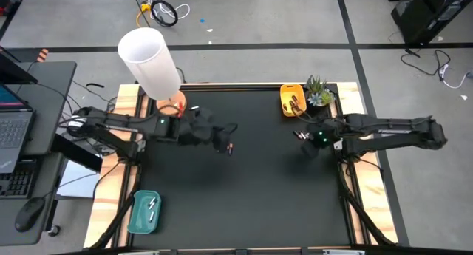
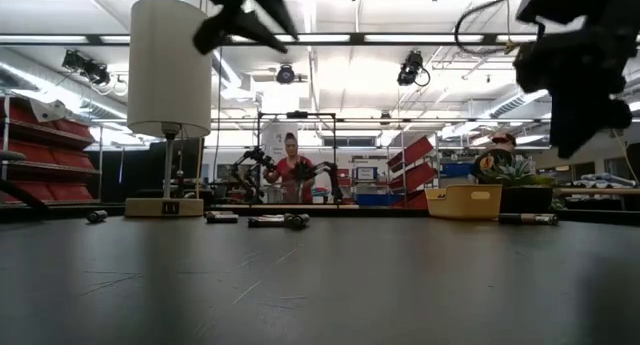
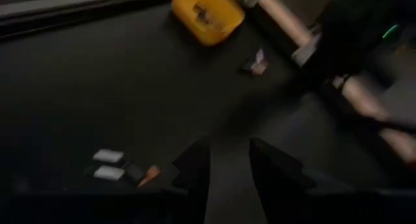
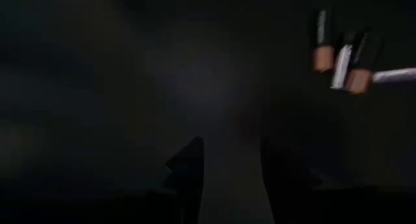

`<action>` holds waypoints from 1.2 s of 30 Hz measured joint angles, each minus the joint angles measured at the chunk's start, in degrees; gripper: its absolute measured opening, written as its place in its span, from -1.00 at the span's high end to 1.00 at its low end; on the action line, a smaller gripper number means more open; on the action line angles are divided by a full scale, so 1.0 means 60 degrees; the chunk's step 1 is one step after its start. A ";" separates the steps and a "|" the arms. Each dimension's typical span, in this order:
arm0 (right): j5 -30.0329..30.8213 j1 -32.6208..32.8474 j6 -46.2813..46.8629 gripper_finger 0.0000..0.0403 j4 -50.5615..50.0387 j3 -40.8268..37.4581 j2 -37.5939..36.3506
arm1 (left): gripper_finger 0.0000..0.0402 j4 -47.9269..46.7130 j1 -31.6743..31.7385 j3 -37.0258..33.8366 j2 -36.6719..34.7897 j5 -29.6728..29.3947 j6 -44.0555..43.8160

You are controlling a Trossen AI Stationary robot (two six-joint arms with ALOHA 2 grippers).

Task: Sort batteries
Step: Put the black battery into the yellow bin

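Fingers of the left gripper spread with nothing between them; same for the right gripper, parted and empty. Nearest, at the near left corner of the black table, a teal plastic tray with two slim white batteries lying in it. Toward mid-table, left gripper hovering left of centre, with two white cells and one dark, orange-tipped cell lying on the surface just beside its fingers; right gripper hovering right of centre, close to a small huddle of dark and white cells. Farther off, a yellow plastic tray at the far right corner beside a small green plant, and a white cylindrical lamp at the far left. Judged mid-sort, between picks and with no cell in hand. Next: lower over one cell, line the fingers across its length, close gently so it cannot roll, then carry to the matching tray.
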 joint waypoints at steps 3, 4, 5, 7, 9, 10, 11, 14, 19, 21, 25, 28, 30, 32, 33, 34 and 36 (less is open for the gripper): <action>-0.0260 -0.0425 -0.0575 0.32 0.0098 -0.0299 0.0279 | 0.40 0.0428 0.0511 -0.0008 0.0083 0.0604 -0.0033; -0.0257 -0.0576 -0.0868 0.32 0.0112 -0.0329 0.0387 | 0.40 0.0603 0.0630 -0.0009 0.0130 0.0699 -0.0135; -0.0243 -0.0731 -0.1209 0.33 0.0126 -0.0343 0.0500 | 0.40 0.0740 0.0720 -0.0010 0.0148 0.0760 -0.0250; -0.0211 -0.1070 -0.1792 0.33 0.0315 -0.0343 0.0791 | 0.40 0.0808 0.0788 -0.0010 0.0148 0.0844 -0.0301; -0.0237 -0.1426 -0.2395 0.33 0.0600 -0.0340 0.1116 | 0.40 0.0881 0.0860 -0.0006 0.0181 0.0875 -0.0298; -0.0326 -0.1616 -0.2693 0.33 0.0819 -0.0340 0.1314 | 0.40 0.0809 0.0914 -0.0006 0.0193 0.0908 -0.0300; -0.0487 -0.1810 -0.2856 0.33 0.1076 -0.0340 0.1520 | 0.40 0.0746 0.0995 -0.0006 0.0205 0.1000 -0.0300; -0.0899 -0.2225 -0.3025 0.33 0.1411 -0.0170 0.2115 | 0.40 0.0805 0.1249 -0.0006 0.0232 0.1402 -0.0300; -0.0671 -0.2424 -0.2361 0.33 0.1775 0.0703 0.2993 | 0.40 0.0818 0.1566 -0.0006 0.0274 0.1804 0.0928; -0.0500 -0.2412 -0.1716 0.33 0.2023 0.0950 0.3227 | 0.40 0.0711 0.1712 -0.0006 0.0272 0.1889 0.1404; -0.0178 -0.2405 -0.1029 0.33 0.3496 0.1014 0.3489 | 0.40 0.0637 0.1831 -0.0006 0.0272 0.2609 0.2540; -0.0043 -0.2642 -0.0857 0.32 0.3503 0.1018 0.3787 | 0.40 0.0379 0.1820 -0.0009 0.0272 0.3260 0.3206; -0.0006 -0.2759 -0.0848 0.32 0.3231 0.1015 0.4023 | 0.40 0.0400 0.1827 -0.0010 0.0272 0.3542 0.3699; -0.0016 -0.2811 -0.0988 0.32 0.2766 0.1012 0.4299 | 0.40 0.0398 0.1835 -0.0009 0.0272 0.3748 0.4087; -0.0012 -0.2817 -0.1071 0.32 0.2584 0.1004 0.4421 | 0.39 0.0388 0.1871 -0.0007 0.0272 0.3840 0.4257; 0.0002 -0.2808 -0.1132 0.32 0.2440 0.1004 0.4505 | 0.39 0.0370 0.1899 -0.0007 0.0272 0.3977 0.4329; 0.0096 -0.2751 -0.1206 0.32 0.2320 0.1004 0.4614 | 0.39 0.0384 0.1952 -0.0006 0.0272 0.4281 0.4438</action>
